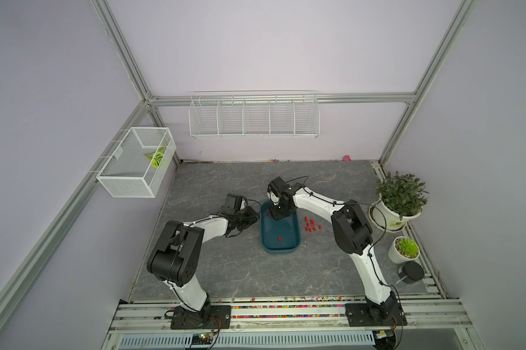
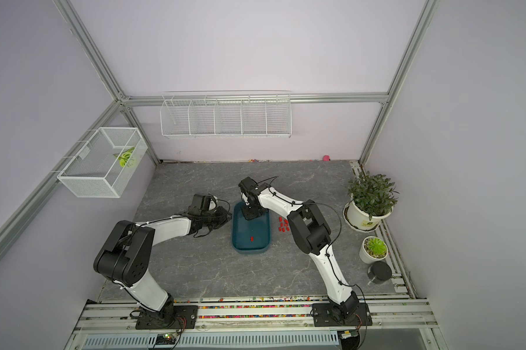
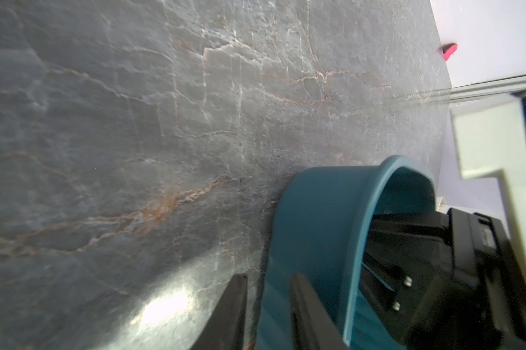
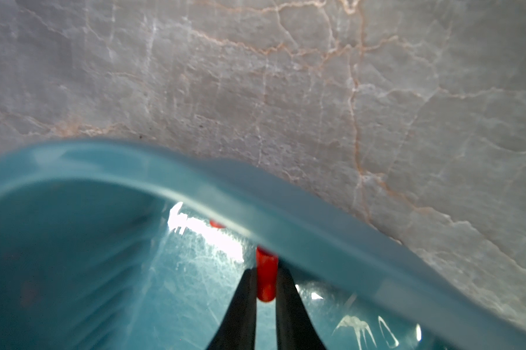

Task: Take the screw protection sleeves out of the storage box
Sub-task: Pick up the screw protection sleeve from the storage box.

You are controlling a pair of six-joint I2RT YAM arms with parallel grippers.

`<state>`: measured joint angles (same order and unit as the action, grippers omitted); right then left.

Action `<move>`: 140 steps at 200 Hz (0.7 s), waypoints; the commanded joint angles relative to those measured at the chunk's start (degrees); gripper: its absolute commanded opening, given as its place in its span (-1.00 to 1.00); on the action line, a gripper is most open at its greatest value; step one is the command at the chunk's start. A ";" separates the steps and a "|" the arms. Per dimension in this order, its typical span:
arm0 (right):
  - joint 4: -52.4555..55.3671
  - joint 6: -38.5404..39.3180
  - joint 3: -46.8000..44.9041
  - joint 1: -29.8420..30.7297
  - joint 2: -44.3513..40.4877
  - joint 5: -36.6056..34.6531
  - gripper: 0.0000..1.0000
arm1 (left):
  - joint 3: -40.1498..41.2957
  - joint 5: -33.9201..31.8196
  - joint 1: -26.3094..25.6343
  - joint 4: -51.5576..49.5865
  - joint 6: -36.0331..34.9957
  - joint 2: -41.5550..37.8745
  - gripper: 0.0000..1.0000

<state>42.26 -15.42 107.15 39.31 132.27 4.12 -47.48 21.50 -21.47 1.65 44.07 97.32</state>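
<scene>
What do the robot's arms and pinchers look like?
The left arm and right arm are smooth white tubes joined by chunky black joints, with thin black cables tied along them. The left gripper and right gripper each have two slim, pointed black fingers.

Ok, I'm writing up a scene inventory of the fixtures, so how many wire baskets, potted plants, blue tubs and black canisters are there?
Wire baskets: 2
Potted plants: 2
Storage box: 1
Black canister: 1
Total: 6
</scene>
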 commanded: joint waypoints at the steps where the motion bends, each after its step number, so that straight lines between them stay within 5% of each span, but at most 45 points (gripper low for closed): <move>1: -0.42 -0.27 -1.60 0.15 -1.09 -0.16 -0.72 | -0.50 0.60 0.23 0.75 -0.71 0.03 -0.37; 140: -5.47 -0.52 -7.83 0.24 -7.60 -0.33 -0.75 | -0.63 0.69 0.22 0.80 -0.65 0.46 -0.37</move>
<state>37.45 -15.44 101.38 39.31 128.90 4.12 -47.48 21.52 -21.39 1.65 44.07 97.32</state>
